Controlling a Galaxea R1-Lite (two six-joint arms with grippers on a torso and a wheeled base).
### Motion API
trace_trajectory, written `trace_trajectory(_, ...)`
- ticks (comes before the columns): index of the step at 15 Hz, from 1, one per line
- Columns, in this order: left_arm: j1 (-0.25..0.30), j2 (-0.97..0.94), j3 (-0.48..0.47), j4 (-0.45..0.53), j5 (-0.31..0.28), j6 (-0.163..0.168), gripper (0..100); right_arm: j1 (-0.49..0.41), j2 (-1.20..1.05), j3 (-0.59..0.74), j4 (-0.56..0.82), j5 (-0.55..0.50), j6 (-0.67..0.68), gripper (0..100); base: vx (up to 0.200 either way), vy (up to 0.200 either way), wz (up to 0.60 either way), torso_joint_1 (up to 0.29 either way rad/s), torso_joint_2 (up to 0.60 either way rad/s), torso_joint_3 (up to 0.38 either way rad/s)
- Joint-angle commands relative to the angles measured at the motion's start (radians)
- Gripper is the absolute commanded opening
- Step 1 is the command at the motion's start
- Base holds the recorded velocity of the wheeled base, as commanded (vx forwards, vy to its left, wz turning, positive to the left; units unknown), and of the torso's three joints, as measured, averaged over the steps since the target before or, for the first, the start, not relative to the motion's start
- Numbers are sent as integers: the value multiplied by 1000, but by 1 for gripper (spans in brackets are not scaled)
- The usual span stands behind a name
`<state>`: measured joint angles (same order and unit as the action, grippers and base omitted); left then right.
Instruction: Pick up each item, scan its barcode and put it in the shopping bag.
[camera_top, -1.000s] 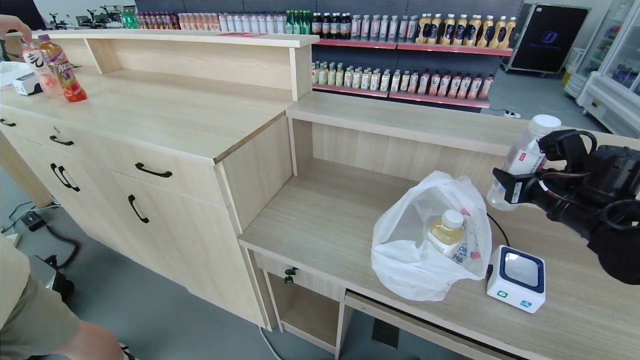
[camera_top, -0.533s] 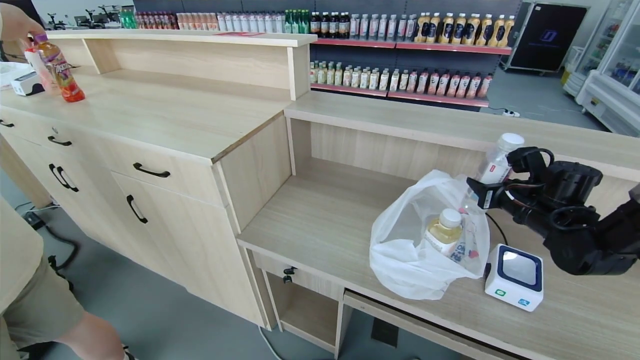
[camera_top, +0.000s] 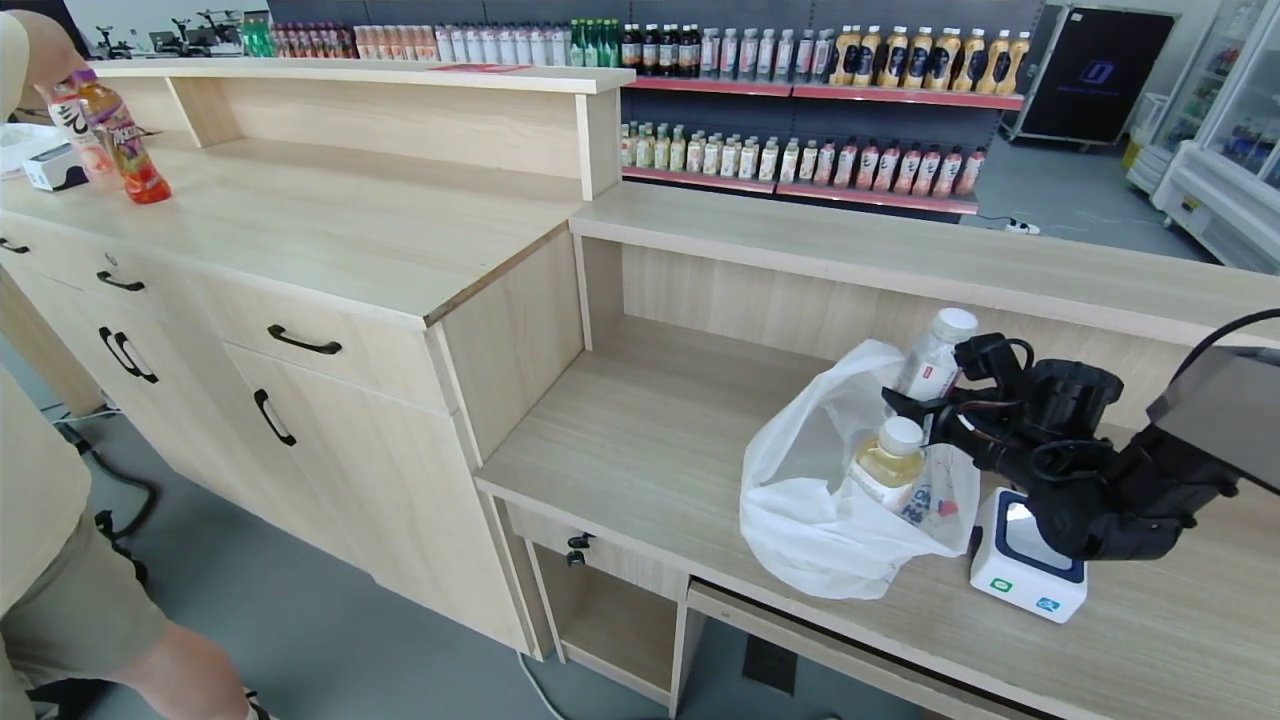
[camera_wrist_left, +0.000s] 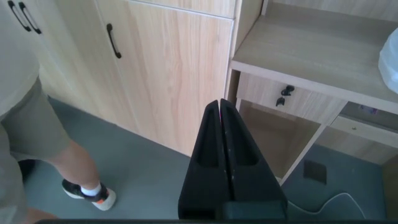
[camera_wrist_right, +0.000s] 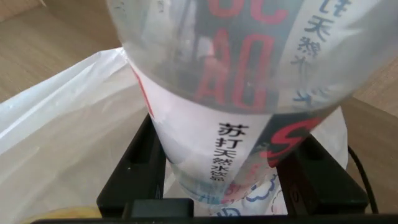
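Observation:
My right gripper (camera_top: 925, 405) is shut on a clear bottle (camera_top: 928, 362) with a white cap and a red and blue label. It holds the bottle tilted just above the mouth of the white plastic shopping bag (camera_top: 830, 510). A yellow drink bottle (camera_top: 885, 462) stands inside the bag. In the right wrist view the bottle (camera_wrist_right: 230, 106) sits between the black fingers (camera_wrist_right: 134, 168), with the bag (camera_wrist_right: 62, 130) below. The white scanner (camera_top: 1030, 565) stands on the counter right of the bag, partly behind my arm. My left gripper (camera_wrist_left: 221, 140) hangs shut and empty over the floor in front of the cabinets.
A raised counter ledge (camera_top: 900, 250) runs behind the bag. On the far left counter stand two drink bottles (camera_top: 125, 140), a person's hand on them, and a small white box (camera_top: 50, 168). A person's leg (camera_wrist_left: 68, 162) is near my left gripper.
My right gripper has carried the clear bottle left and down, from above the scanner to the bag's mouth. The person's hand has stayed on the bottles at far left.

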<state>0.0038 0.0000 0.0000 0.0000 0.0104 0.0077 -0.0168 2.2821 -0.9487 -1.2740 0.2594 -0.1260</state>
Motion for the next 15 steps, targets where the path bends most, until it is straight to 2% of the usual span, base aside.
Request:
trace_trajectory(1, 1, 0, 0, 0, 0, 0, 0, 1, 62, -19, -11, 14, -1, 0, 0, 0, 0, 0, 0, 0)
trace_trajectory(7, 1, 0, 0, 0, 0, 0, 0, 17, 146, -81, -21, 63, -23, 0, 0, 0, 0, 0, 0, 0)
trace_trajectory(15, 1, 0, 0, 0, 0, 0, 0, -9, 168, -82, -28, 93, -49, 0, 0, 0, 0, 0, 0, 0)
